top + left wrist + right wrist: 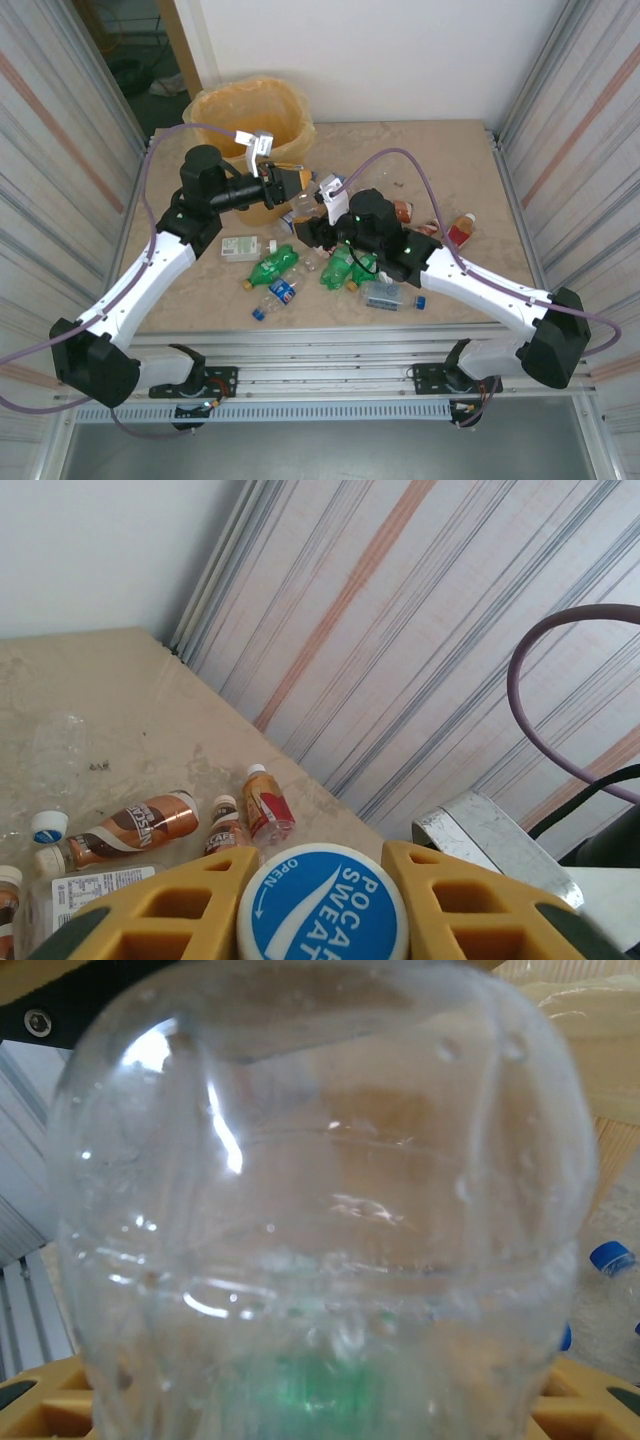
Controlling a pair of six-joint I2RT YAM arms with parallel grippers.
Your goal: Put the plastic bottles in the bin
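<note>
Clenching round blue-capped bottle (322,912), left tool (322,880); right tool (320,1405) grasping glossy, ribbed clear bottle (320,1210).

bin (225,100) yellow-orange | lying bottle (272,264) green | near bottle (320,1210) clear | cap (322,905) blue, white lettering | wall (400,630) grey-striped

I see beige marbled table top (470,170), with a few dark specks on it in left wrist view. Left side panel (60,130) and right side panel (590,110) are pale, ribbed and faintly orange-striped, and flank table. White wall (400,50) stands behind. Wooden door frame (185,45) at far left corner, dark doorway (125,50) beside it. Aluminium rails (330,375) run along near edge.
</note>
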